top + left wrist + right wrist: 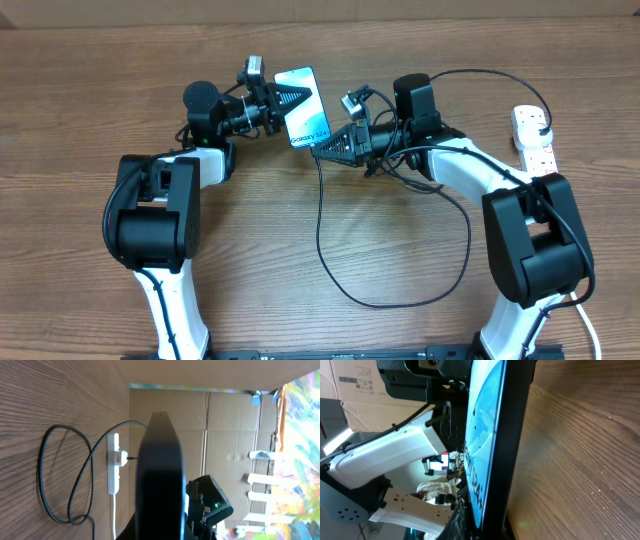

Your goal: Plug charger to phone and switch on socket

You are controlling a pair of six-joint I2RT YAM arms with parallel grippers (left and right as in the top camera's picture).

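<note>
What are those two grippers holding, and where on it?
The left gripper grips the phone from the side, around its upper half. The right gripper seems to pinch the charger near its connector tip, at the phone's lower end.

Robotics lab, we judge: the white-and-black left arm and right arm are mounted at a wood-grain table. Taped cardboard panels wall off the far side, and a cardboard box with printed labels stands beyond the bench.
</note>
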